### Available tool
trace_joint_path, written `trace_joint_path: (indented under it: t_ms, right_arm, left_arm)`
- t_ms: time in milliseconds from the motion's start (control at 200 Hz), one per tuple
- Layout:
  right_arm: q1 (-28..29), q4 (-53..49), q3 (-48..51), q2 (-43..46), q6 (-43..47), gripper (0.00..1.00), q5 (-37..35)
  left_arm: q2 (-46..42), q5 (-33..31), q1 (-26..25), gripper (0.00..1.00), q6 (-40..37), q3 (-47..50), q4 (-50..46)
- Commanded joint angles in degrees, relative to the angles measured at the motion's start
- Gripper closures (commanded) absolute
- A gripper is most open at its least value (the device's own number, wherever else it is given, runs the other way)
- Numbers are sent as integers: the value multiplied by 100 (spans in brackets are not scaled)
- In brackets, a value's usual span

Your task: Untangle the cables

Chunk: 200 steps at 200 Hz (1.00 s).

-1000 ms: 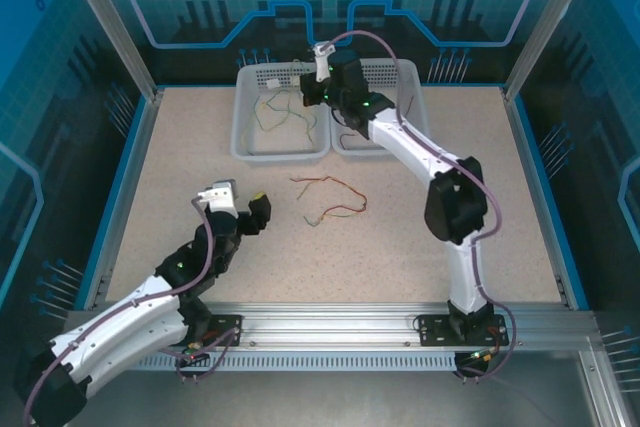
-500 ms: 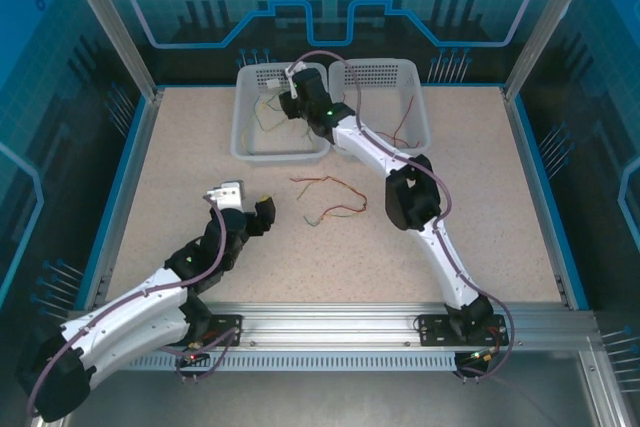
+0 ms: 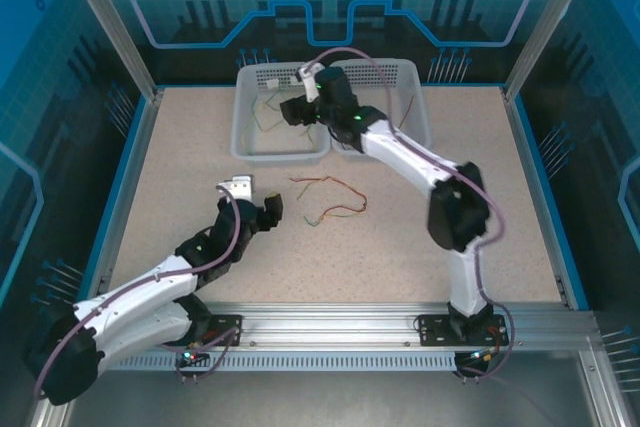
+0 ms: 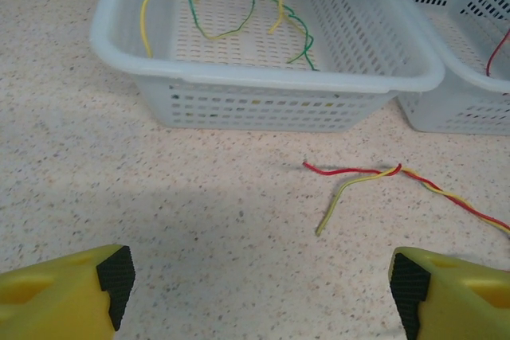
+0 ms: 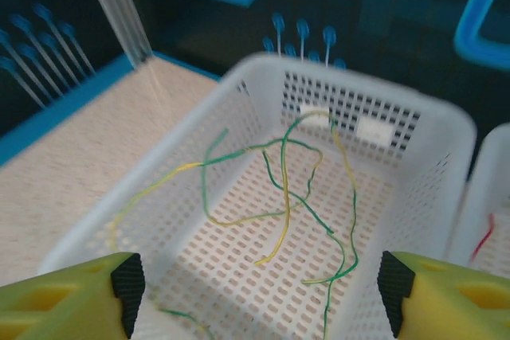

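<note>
Between strands: with the right tool (image 5: pixel 259 288) released over the tray (image 5: pixel 446 129) of freed cables (image 5: pixel 284 193), the left tool (image 4: pixel 259 276), also released, should next grasp the tangle (image 4: pixel 374 172) at its 1 o'clock on the tabletop (image 4: pixel 199 212).

Bare table (image 3: pixel 395 247) lay open R of the loose cables (image 4: pixel 351 172) and in front — left gripper (image 4: pixel 259 276) stood near on their L, jaws wide. Far edge was blocked: left basket (image 3: pixel 280 155) and right basket (image 3: pixel 398 73) side by side. Right arm (image 3: pixel 410 152) crossed the right basket's near corner, right gripper (image 5: pixel 259 284) over the left basket, jaws spread.
</note>
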State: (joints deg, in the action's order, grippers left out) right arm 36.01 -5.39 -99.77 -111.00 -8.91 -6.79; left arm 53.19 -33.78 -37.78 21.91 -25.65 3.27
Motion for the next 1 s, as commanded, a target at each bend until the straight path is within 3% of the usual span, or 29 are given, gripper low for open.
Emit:
trace_joint_path:
  t_ms: [0, 185, 430, 540, 595, 995]
  right_arm:
    - [56, 1264, 1247, 1312, 158, 20, 146]
    - [-100, 1841, 3607, 3036, -142, 17, 671]
    - [-607, 2199, 6035, 4569, -642, 21, 1293]
    - [-988, 2124, 6495, 4542, -928, 25, 1369]
    - [-1288, 2275, 6688, 4417, -1178, 29, 1805]
    - [-1215, 2214, 6644, 3931, -768, 35, 1671]
  left_arm:
    - [272, 366, -1, 14, -382, -457, 108]
    - [892, 1084, -5, 14, -589, -873, 95]
    - [1875, 1867, 52, 15, -605, -1573, -283]
    - [2337, 2740, 342, 16, -145, -1889, -366]
    - [2509, 2922, 356, 17, -129, -1923, -266]
    - [2957, 2994, -28, 25, 88, -1509, -178]
